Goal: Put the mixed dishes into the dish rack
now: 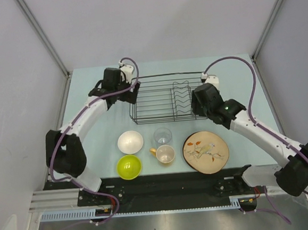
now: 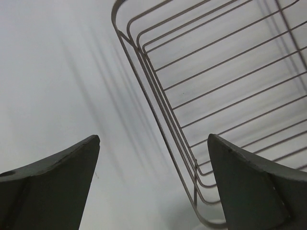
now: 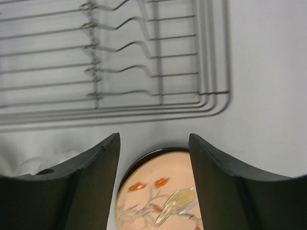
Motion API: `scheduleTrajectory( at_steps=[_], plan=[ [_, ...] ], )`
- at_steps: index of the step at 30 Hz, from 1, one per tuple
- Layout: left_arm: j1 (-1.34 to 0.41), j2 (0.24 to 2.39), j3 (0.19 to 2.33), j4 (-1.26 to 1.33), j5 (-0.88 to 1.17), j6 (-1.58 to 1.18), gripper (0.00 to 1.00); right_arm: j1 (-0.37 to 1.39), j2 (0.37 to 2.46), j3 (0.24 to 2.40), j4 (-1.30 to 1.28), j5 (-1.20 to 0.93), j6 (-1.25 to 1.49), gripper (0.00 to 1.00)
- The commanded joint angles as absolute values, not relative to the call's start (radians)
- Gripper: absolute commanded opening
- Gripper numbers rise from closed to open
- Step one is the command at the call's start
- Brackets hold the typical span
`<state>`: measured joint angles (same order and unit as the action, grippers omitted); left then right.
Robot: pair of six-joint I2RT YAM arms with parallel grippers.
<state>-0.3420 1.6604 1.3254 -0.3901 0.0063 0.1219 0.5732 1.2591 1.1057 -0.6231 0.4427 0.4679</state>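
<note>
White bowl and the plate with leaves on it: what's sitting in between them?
In the top view, two things stand between the white bowl and the leaf plate: the clear glass and, just in front of it, the mug.

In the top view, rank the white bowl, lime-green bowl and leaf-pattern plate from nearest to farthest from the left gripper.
1. White bowl, left side, closest to the left gripper.
2. Lime-green bowl, left side, in the nearest row.
3. Leaf-pattern plate, right side.

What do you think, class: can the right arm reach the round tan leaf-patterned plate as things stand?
Probably yes. The right gripper hangs open just beyond the plate, nothing lies between them, and the black wire dish rack sits farther back.
</note>
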Motion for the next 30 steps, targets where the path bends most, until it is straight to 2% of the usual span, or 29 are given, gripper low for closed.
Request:
scheduleTrajectory(
  at_steps=[1, 6, 14, 22, 25, 27, 28, 29, 30],
  plan=[
    [-0.342, 1.453, 1.393, -0.471, 0.051, 0.107, 1.0, 0.724, 1.264, 1.124, -0.629, 0.316, 0.529, 0.63],
    [-0.344, 1.275, 1.301, -0.531, 0.124, 0.087, 1.0, 0.883, 1.392, 1.121, -0.574, 0.301, 0.532, 0.63],
    [-0.344, 1.109, 1.189, -0.6, 0.12, 0.091, 1.0, 0.884, 1.508, 1.121, -0.45, 0.236, 0.528, 0.63],
    [-0.344, 1.092, 1.187, -0.621, 0.112, 0.091, 1.0, 0.87, 1.581, 1.121, -0.449, 0.209, 0.528, 0.59],
    [-0.344, 1.089, 1.204, -0.629, 0.121, 0.078, 1.0, 0.87, 1.609, 1.121, -0.459, 0.199, 0.526, 0.55],
    [-0.344, 1.086, 1.213, -0.638, 0.126, 0.074, 1.0, 0.868, 1.617, 1.121, -0.46, 0.198, 0.525, 0.49],
    [-0.344, 1.083, 1.222, -0.641, 0.127, 0.074, 1.0, 0.87, 1.621, 1.121, -0.459, 0.195, 0.523, 0.46],
    [-0.344, 1.08, 1.226, -0.649, 0.127, 0.072, 1.0, 0.865, 1.626, 1.121, -0.456, 0.192, 0.522, 0.37],
    [-0.344, 1.081, 1.23, -0.653, 0.127, 0.072, 1.0, 0.865, 1.628, 1.121, -0.453, 0.189, 0.523, 0.33]
  ],
)
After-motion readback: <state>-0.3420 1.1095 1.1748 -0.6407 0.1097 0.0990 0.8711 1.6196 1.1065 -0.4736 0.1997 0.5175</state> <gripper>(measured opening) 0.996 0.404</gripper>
